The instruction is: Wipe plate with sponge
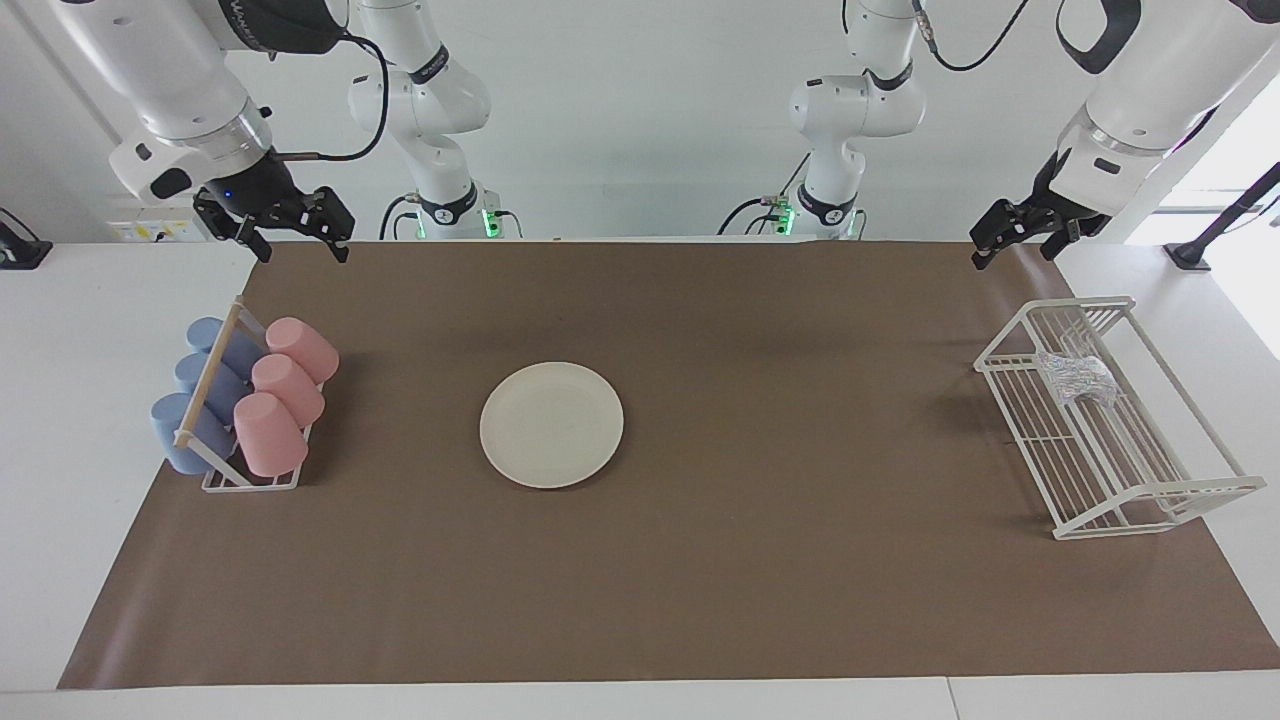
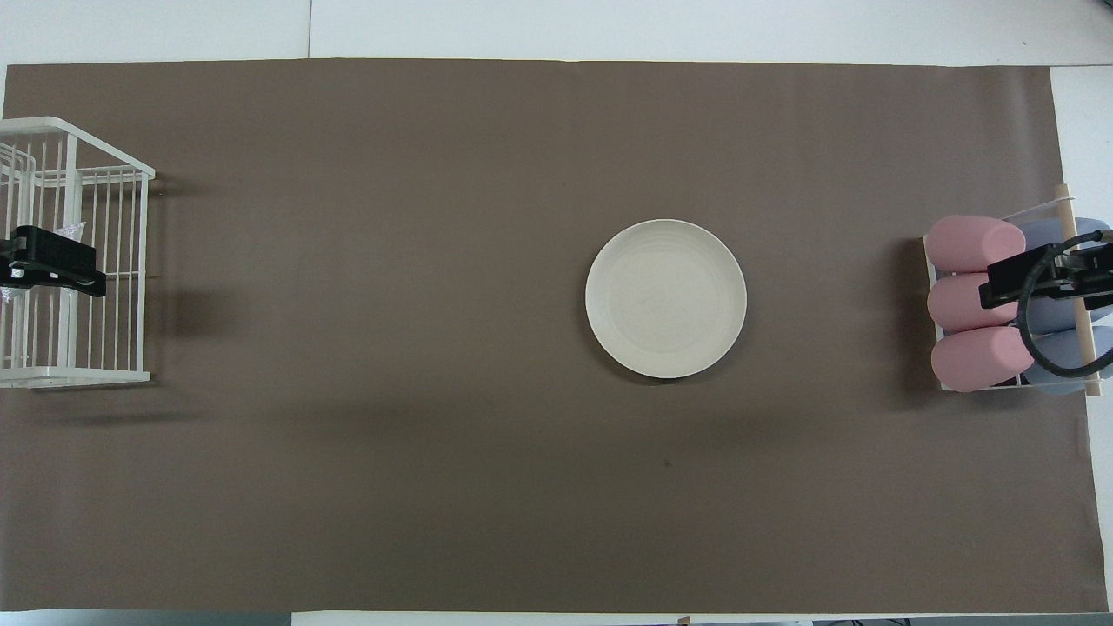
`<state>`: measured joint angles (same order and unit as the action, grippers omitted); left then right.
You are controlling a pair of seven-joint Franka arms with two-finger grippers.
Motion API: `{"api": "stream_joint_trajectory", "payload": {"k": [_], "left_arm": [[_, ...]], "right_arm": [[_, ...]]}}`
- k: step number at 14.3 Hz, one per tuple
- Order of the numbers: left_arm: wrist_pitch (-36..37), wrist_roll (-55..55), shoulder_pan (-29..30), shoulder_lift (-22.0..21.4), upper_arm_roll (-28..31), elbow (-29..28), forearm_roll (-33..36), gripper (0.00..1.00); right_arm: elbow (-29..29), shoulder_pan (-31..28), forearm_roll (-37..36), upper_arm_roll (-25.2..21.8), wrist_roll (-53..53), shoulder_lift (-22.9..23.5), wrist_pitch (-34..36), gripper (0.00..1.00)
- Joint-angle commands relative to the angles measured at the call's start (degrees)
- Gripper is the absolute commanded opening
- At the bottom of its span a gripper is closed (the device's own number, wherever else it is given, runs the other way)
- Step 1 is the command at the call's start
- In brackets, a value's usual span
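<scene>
The cream-white plate (image 1: 551, 424) lies flat on the brown mat near the table's middle, and it also shows in the overhead view (image 2: 665, 298). The silvery sponge (image 1: 1076, 377) lies inside the white wire rack (image 1: 1150, 490) at the left arm's end. My left gripper (image 1: 1015, 255) hangs open and empty in the air over the rack; in the overhead view it (image 2: 52, 261) covers most of the sponge. My right gripper (image 1: 303, 252) hangs open and empty over the cup rack at the right arm's end, and it also shows in the overhead view (image 2: 1035, 274). Both are far from the plate.
A small rack (image 1: 250, 478) with three pink cups (image 1: 270, 433) and three blue cups (image 1: 185, 430) lying on their sides stands at the right arm's end. The brown mat (image 1: 640, 580) covers most of the white table.
</scene>
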<state>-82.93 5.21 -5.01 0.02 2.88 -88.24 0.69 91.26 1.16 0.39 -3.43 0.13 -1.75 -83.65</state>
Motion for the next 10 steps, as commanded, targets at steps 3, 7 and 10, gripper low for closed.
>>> {"api": "stream_joint_trajectory", "payload": {"k": [3,7,10], "left_arm": [[-1.5,-0.5,-0.4,-1.3,0.5,-1.7,0.7,1.00],[-3.4,4.9,0.7,-2.1,0.6,-3.5,0.3,1.00],[-7.9,6.1,0.1,-4.9,0.5,-9.6,1.7,1.00]], "right_arm": [[1.0,0.3,0.0,-0.1,-0.7,-1.1,0.0,1.00],[0.9,0.3,0.0,-0.1,-0.7,-1.1,-0.1,1.00],[1.0,0.3,0.0,-0.1,-0.7,-1.1,-0.1,1.00]]}}
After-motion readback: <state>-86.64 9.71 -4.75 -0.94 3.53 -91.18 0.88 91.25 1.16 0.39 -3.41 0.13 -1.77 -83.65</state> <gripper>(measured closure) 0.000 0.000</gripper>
